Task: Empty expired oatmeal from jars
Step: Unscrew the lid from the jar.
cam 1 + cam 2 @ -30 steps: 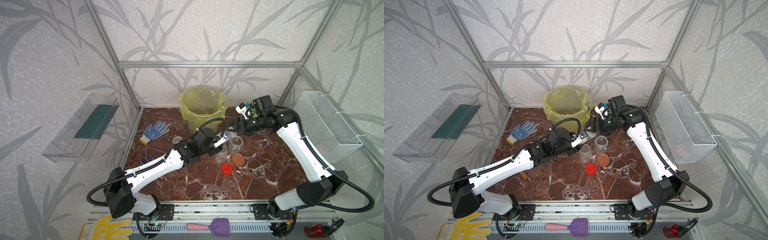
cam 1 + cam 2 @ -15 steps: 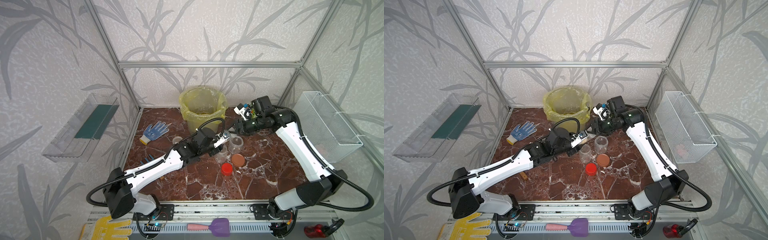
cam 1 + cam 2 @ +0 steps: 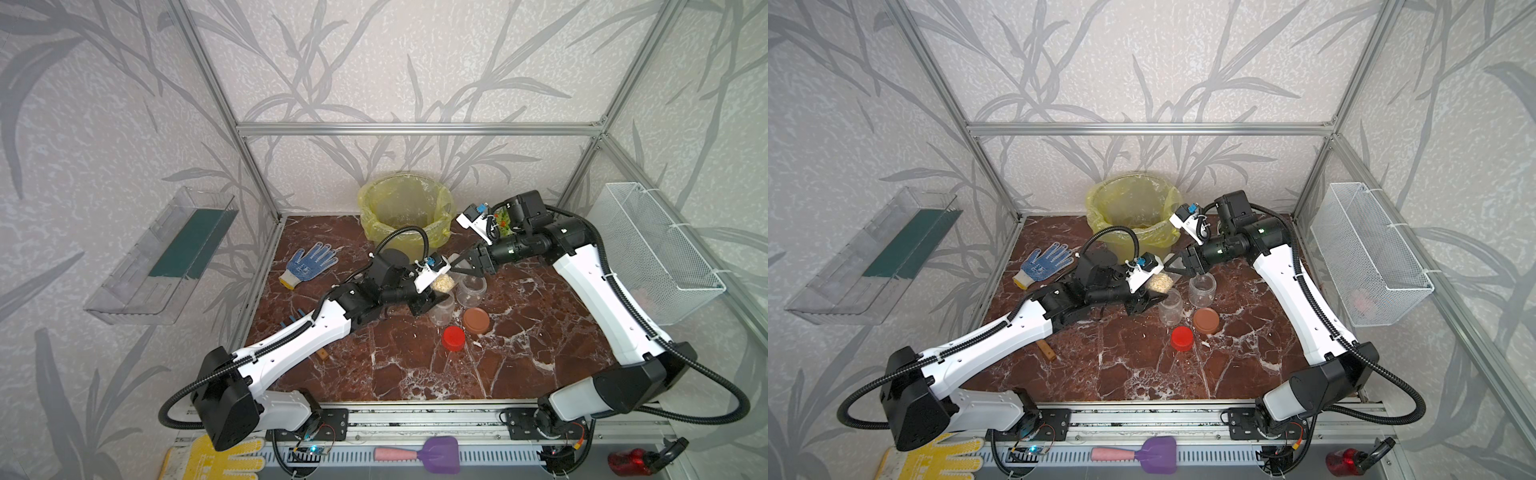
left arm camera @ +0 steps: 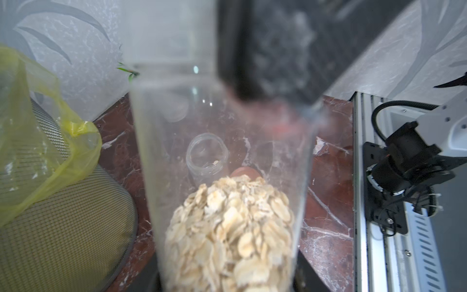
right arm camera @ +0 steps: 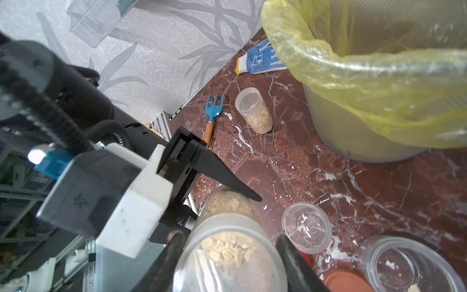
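My left gripper [image 3: 432,293] is shut on a slim clear jar [image 3: 446,278] and holds it tilted above the table's middle, with oatmeal [image 4: 227,227] piled at its lower end. The right gripper [image 5: 230,252] is shut on the clear lid at the jar's other end, one finger [image 5: 174,245] on each side. Below stand an empty slim jar [image 3: 441,309] and an empty wider jar [image 3: 471,286], both without lids. A red lid [image 3: 453,338] and a brown lid [image 3: 476,321] lie beside them. Another slim jar with oatmeal [image 5: 255,111] stands open near the left wall.
The bin with a yellow bag [image 3: 405,212] stands at the back middle, close behind both grippers. A blue glove [image 3: 309,264] lies at the back left. A small blue rake [image 5: 213,111] lies by the far jar. A wire basket [image 3: 656,249] hangs on the right wall.
The right gripper's fingers have closed in on the lid end of the held jar. The left arm has drawn back a little to the left, and the right arm has stayed almost where it was.
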`<state>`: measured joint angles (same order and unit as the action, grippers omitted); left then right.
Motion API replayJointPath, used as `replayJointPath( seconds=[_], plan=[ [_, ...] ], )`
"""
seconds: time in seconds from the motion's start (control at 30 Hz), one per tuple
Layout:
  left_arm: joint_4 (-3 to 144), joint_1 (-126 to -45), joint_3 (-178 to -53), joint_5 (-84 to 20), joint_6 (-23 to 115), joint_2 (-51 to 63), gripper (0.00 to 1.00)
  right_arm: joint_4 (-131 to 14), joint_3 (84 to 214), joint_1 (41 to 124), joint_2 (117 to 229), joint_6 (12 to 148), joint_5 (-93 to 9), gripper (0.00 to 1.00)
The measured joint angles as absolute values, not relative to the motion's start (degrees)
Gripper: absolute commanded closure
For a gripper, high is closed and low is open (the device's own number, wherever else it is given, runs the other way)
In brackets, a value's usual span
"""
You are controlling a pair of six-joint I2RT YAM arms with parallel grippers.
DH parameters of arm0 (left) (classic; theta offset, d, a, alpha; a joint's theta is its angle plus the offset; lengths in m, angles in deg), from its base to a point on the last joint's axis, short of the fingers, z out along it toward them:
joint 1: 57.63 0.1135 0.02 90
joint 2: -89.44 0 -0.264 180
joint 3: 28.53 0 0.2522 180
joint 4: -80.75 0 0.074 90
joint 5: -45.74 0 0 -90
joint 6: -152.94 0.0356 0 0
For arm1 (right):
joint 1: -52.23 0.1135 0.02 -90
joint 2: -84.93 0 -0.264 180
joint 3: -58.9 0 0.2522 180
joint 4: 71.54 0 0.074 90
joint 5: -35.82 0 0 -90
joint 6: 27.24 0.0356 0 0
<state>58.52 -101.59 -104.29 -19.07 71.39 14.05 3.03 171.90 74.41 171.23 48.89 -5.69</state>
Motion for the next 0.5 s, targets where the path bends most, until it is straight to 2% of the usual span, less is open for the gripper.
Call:
replayJointPath(
  seconds=[0.17,0.5],
  plan=[
    [59.3,-101.0,-103.2,-15.5,70.2,15.4,1.0,4.2,172.6,75.0,171.3,38.7,-2.8,0.65],
    [60.3,-100.7,-101.6,-15.4,69.0,15.5,1.0,9.1,176.3,75.3,175.4,29.0,-1.2,0.49]
  ],
)
